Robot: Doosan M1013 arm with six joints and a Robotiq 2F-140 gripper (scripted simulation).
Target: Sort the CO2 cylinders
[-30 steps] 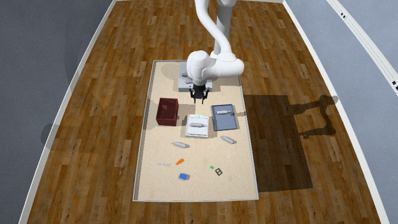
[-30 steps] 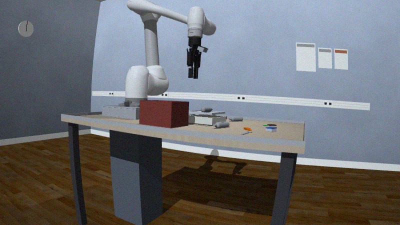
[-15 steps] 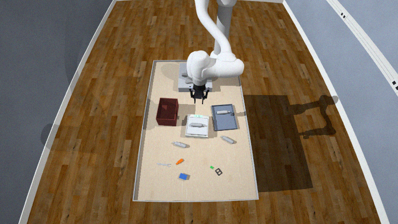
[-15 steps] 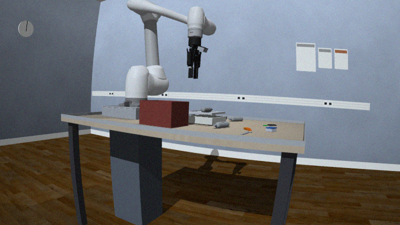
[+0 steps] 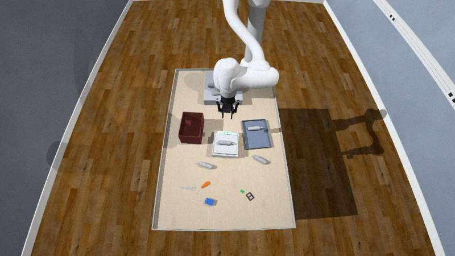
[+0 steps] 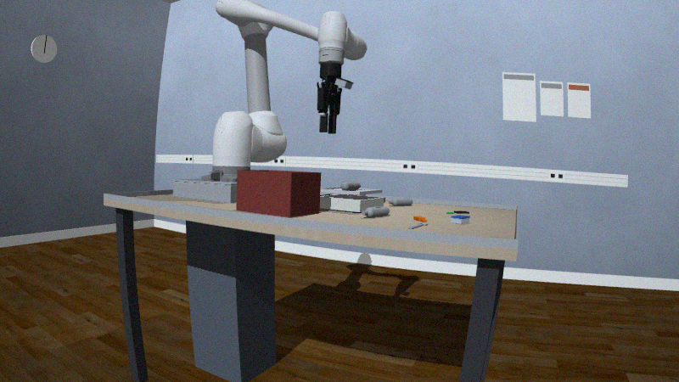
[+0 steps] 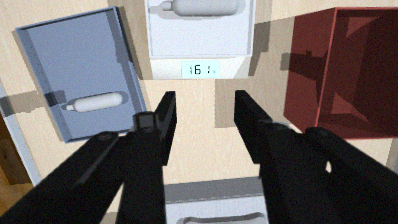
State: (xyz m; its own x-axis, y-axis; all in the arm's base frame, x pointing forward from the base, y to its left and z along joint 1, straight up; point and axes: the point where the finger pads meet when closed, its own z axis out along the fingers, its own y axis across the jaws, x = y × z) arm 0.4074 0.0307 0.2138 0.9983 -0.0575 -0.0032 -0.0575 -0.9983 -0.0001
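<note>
My gripper (image 5: 227, 116) (image 6: 330, 129) (image 7: 205, 106) hangs high above the table, behind the scale, with its fingers apart and nothing between them. One grey CO2 cylinder (image 5: 224, 142) (image 6: 350, 185) (image 7: 200, 7) lies on the white scale (image 5: 226, 149) (image 6: 349, 203) (image 7: 165, 45), whose display (image 7: 199, 70) is lit. Another cylinder (image 5: 254, 128) (image 7: 95, 102) lies flat in the blue-grey tray (image 5: 257, 140) (image 7: 75, 55). Two more cylinders (image 5: 206, 164) (image 5: 260, 159) lie loose on the table in front. The dark red scrap bin (image 5: 190, 127) (image 6: 277, 192) (image 7: 345, 75) stands left of the scale.
A grey stand (image 5: 208, 98) (image 6: 204, 189) at the back holds another cylinder (image 5: 210, 85). Near the table's front lie an orange piece (image 5: 205, 184), a blue block (image 5: 209, 201), a metal tool (image 5: 187, 188), a green bit (image 5: 242, 191) and a black frame (image 5: 249, 196).
</note>
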